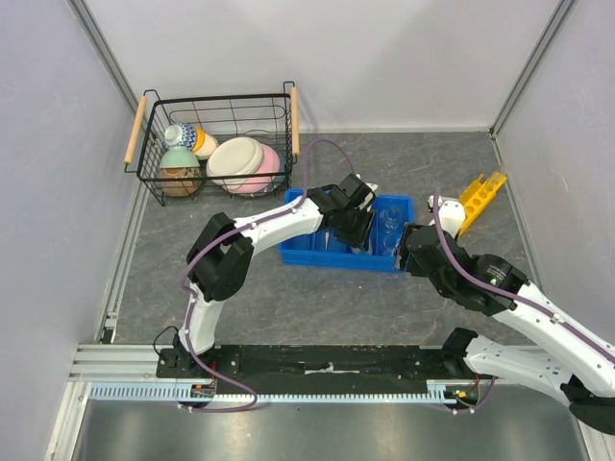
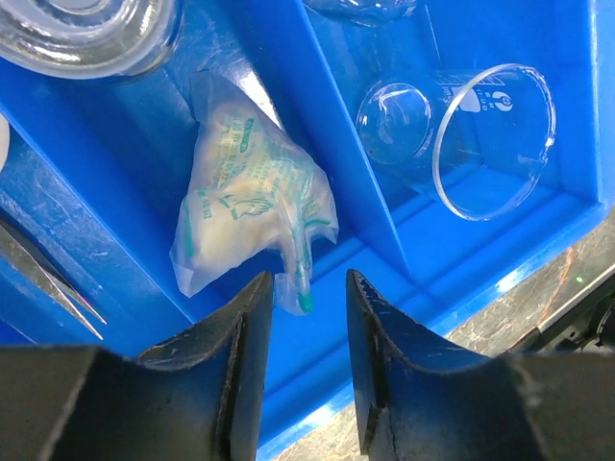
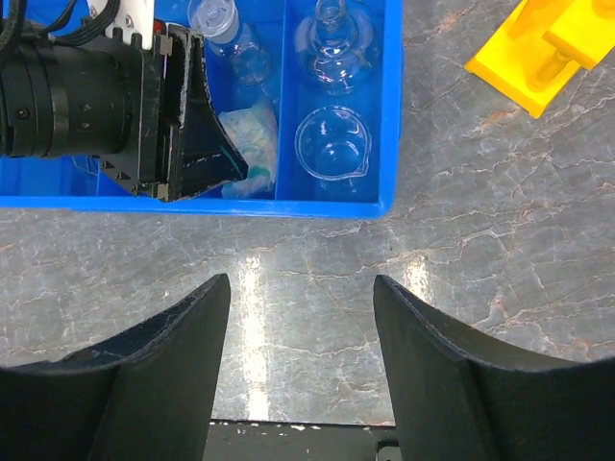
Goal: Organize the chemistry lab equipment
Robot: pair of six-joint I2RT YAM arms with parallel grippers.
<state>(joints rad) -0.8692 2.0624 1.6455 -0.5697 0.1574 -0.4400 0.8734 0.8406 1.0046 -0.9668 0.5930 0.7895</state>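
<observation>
1. My L pincer (image 2: 306, 288): jaws apart, gripping nothing. It hangs inside the blue tray (image 1: 298, 252), low over a middle compartment, close to the tray's near wall.
2. A crumpled clear packet w/ green print (image 2: 250, 192) lies on the tray floor right in front of me. Its green-tipped corner pokes into the gap btwn my L fingers (image 2: 245, 355). Can't tell if it touches either one.
3. Same compartment: a clear glass bottle (image 3: 226, 34) sits toward the far end. Thin metal prongs (image 2: 48, 279) lie left of the packet, in the next compartment.
4. Across the divider, in the right compartment: a glass beaker (image 2: 461, 134) at the near end and a round glass flask (image 3: 332, 43) just behind it.
5. My R pincer (image 3: 303, 288): wide open, empty. It hovers over the grey marbled table (image 3: 480, 240), just outside the tray's near wall and approx in line w/ the divider.
6. The yellow rack (image 1: 480, 197) lies on the table to the right of the tray, apart from it, set at an angle.
7. A wire basket (image 1: 216, 97) w/ wooden handles stands in the far-left corner, right next to the tray. It holds pastel bowls (image 1: 240, 163) and cups.
</observation>
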